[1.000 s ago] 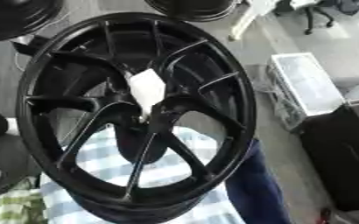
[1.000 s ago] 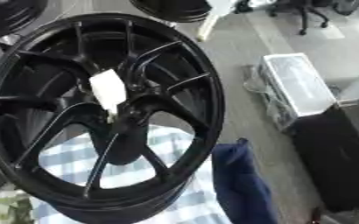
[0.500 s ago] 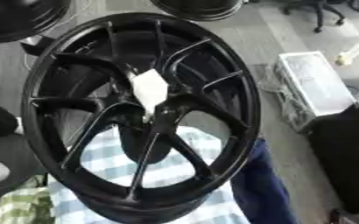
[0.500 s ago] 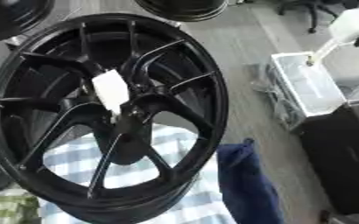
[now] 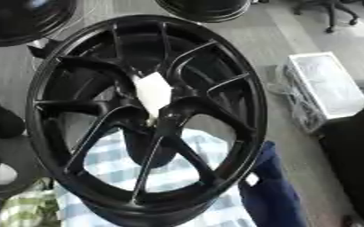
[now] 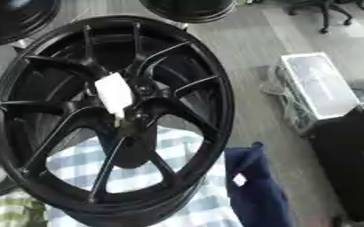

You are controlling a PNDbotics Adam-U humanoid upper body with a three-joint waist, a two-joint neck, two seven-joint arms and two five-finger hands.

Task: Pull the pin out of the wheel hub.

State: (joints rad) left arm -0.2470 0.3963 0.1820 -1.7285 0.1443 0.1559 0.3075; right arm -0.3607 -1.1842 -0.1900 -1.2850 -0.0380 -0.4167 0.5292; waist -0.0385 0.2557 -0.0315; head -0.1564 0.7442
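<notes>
Upright, pin (image 5: 152, 94) tilted slightly left.

My view shows a wheel hub (image 5: 150, 117) of glossy black metal (smooth spokes), a matt white pin (image 5: 153, 91) and checked cloth (image 5: 177, 175) beneath.

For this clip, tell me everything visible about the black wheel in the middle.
The black wheel is a glossy, metal-looking rim with thin paired spokes running from a central hub to a deep outer barrel. It stands tilted, its face toward the camera. A white tag-like piece sits at the hub. Blue-and-white checked cloth shows through the lower spokes, and a dark blue cloth lies at its lower right. No hand touches it.
</notes>
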